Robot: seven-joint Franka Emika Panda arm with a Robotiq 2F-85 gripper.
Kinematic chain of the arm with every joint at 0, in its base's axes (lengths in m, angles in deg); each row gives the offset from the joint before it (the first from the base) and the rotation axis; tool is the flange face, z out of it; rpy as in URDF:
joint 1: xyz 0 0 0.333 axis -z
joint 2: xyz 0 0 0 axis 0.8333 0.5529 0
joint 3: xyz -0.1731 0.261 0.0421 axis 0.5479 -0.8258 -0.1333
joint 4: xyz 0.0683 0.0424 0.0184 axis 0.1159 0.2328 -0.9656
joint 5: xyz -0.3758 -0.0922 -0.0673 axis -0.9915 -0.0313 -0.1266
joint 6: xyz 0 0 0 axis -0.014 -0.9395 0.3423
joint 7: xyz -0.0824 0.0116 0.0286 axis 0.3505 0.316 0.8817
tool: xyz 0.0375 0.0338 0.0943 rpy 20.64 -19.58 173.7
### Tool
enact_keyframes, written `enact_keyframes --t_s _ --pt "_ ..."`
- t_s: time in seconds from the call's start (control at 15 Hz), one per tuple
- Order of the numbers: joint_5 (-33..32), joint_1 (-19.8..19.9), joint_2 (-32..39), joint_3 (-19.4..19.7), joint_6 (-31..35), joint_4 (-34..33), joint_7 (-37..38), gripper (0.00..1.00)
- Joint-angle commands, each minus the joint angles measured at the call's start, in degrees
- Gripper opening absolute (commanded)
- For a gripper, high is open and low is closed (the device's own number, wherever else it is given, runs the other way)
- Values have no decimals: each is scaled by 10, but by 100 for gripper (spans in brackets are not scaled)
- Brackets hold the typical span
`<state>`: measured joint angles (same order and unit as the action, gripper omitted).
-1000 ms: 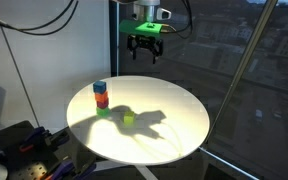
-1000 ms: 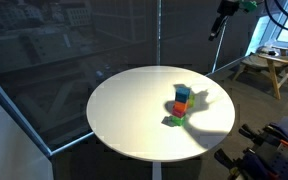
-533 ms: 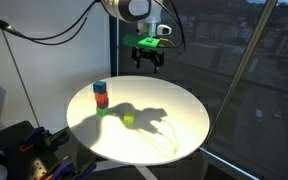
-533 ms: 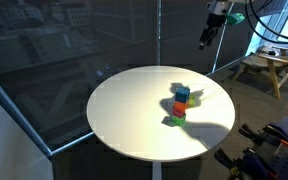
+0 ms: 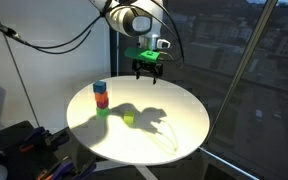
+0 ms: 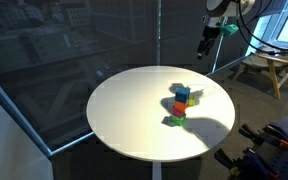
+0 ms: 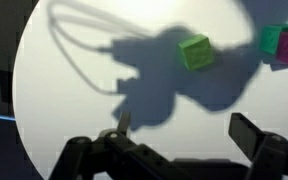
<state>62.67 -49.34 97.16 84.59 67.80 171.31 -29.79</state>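
Wrist view shows your tool [image 7: 182, 122] spread wide, empty, well clear of the green cube [image 7: 195, 52]: likely light, rigid; pinch its flat opposite faces

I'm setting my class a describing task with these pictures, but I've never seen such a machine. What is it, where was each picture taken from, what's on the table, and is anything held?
This is a single robot arm with a two-fingered end effector for grasping. Two pictures come from cameras standing in the room at different spots; both exterior views show the round white table beside large windows. The wrist view comes from a camera on the arm, looking down past the dark fingers at the tabletop. On the table stands a small tower of coloured blocks: blue on top, orange then red beneath, green at the bottom. A loose yellow-green cube lies apart from it. The end effector hangs in the air, well clear of the blocks, fingers spread open, holding nothing.
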Motion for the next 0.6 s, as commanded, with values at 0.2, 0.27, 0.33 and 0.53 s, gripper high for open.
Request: enact_keyframes --t_s 0.2,0.27,0.33,0.53 --pt "-54 24 4 -25 8 10 -91 100" --pt "-59 26 4 -27 10 13 -105 100" --pt "-63 25 4 -28 14 16 -114 100" --pt "-66 24 11 -34 30 26 -137 100"
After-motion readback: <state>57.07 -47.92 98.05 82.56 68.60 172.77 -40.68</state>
